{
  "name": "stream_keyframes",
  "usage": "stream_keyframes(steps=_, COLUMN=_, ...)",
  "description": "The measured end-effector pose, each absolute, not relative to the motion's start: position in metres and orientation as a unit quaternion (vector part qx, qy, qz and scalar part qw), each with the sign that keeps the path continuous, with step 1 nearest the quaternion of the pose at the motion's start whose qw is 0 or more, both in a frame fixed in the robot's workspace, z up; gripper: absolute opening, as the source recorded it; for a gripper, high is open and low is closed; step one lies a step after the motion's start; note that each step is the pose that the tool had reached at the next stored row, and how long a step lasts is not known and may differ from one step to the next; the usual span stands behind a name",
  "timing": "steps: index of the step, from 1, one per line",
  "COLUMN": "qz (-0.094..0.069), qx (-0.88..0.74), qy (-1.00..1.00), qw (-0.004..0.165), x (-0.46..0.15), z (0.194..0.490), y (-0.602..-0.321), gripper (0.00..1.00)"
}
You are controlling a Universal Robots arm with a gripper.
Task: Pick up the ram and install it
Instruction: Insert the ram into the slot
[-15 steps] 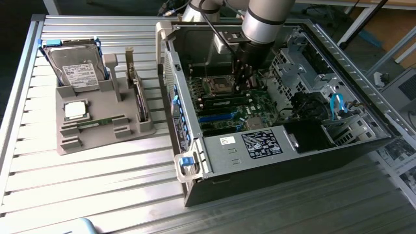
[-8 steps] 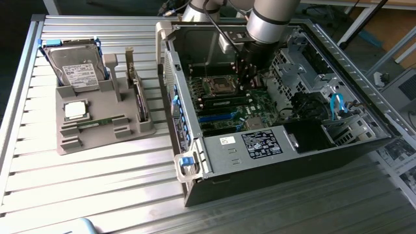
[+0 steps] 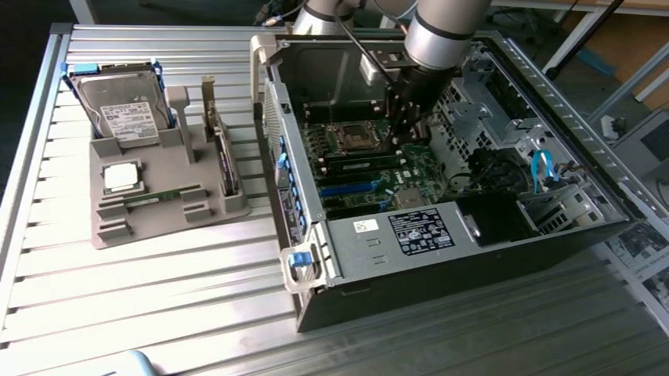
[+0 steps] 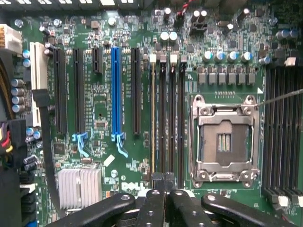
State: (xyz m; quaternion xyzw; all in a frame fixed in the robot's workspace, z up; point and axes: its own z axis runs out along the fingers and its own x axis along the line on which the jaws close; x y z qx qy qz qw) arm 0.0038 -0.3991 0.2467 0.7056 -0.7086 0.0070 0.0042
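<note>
A green ram stick (image 3: 159,197) lies flat in the grey holder (image 3: 125,227) on the exterior view's left. My gripper (image 3: 410,135) reaches down inside the open computer case (image 3: 491,251), just above the motherboard beside the CPU socket (image 3: 350,138). In the wrist view my gripper (image 4: 164,182) is shut, its black fingertips (image 4: 157,182) pressed together with nothing visible between them. They hang over one end of the row of black memory slots (image 4: 171,118). A thin yellowish edge (image 4: 152,118) runs along the outermost slot; I cannot tell whether it is a seated ram.
The holder also carries a silver hard drive (image 3: 124,110), a square silver CPU chip (image 3: 121,177) and a thin board on edge (image 3: 224,160). Case walls, drive cage (image 3: 491,102) and blue cables (image 3: 541,168) crowd the arm. More black slots (image 4: 281,127) flank the open CPU socket (image 4: 225,137).
</note>
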Motion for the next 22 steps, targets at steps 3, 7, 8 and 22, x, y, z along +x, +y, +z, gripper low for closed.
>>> stream_keyframes(steps=3, qz=0.007, qx=0.706, qy=-0.709, qw=0.004, x=0.008, z=0.247, y=-0.399, gripper=0.11)
stream_keyframes(steps=7, qz=0.007, qx=0.706, qy=-0.709, qw=0.004, x=0.013, z=0.247, y=-0.399, gripper=0.11)
stream_keyframes(steps=8, qz=0.007, qx=0.706, qy=-0.709, qw=0.004, x=0.014, z=0.247, y=-0.399, gripper=0.11)
stream_keyframes(steps=22, qz=0.007, qx=0.706, qy=-0.709, qw=0.004, x=0.029, z=0.246, y=-0.399, gripper=0.11)
